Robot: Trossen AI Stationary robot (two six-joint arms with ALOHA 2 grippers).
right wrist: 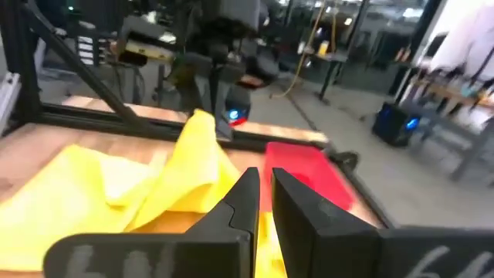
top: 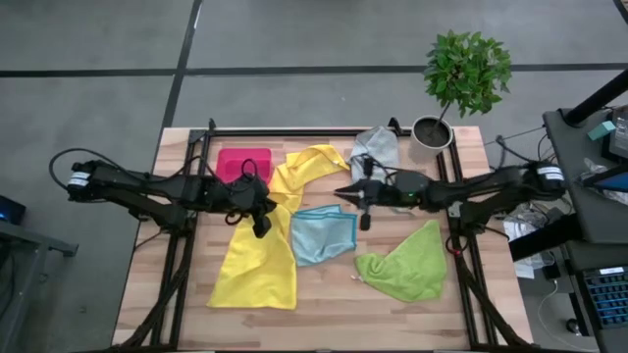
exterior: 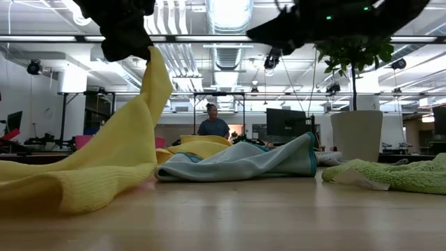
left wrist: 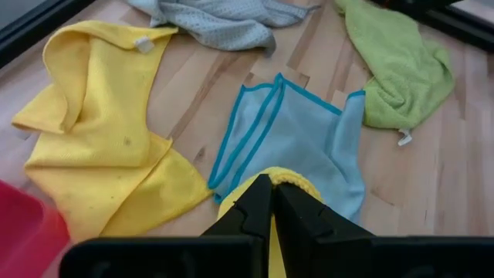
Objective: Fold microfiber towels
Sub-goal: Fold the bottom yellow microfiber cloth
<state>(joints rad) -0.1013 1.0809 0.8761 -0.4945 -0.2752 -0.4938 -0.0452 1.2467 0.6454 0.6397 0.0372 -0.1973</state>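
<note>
Left gripper — fingers pinching lifted yellow towel.

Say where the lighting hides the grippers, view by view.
Low view: ceiling lights behind turn the left gripper, holding up a yellow towel, and the right gripper into dark silhouettes. High view: even light, no glare on the table.

Straight down from overhead onto the whole desk. Level from desk height, close in, out toward the room. Left wrist, tight over the light blue towel, shared with overhead. Right wrist, across the pink-red bin, toward the frame.
</note>
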